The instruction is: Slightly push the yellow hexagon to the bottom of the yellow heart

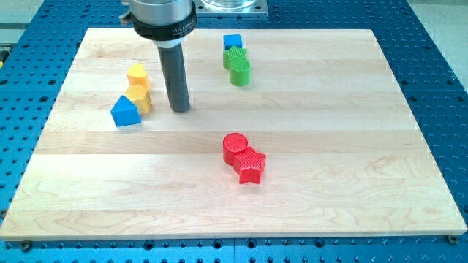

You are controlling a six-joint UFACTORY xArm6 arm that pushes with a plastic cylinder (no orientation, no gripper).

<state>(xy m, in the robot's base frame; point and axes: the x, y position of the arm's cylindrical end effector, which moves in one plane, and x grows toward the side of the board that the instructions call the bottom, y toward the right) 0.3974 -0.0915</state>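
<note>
Two yellow blocks stand at the board's upper left, touching each other. The lower one looks like the hexagon. The upper one looks like the heart, though its shape is hard to make out. A blue triangular block (125, 112) touches the lower yellow block on its lower left. My tip (180, 109) rests on the board just to the right of the lower yellow block, a small gap apart, touching no block. The dark rod rises from it to the arm's mount at the view's top.
A blue cube (232, 42) and two green blocks (235, 57) (240, 72) cluster at the top centre. A red cylinder (234, 146) touches a red star (250, 166) right of centre. The wooden board (365, 183) lies on a blue perforated table.
</note>
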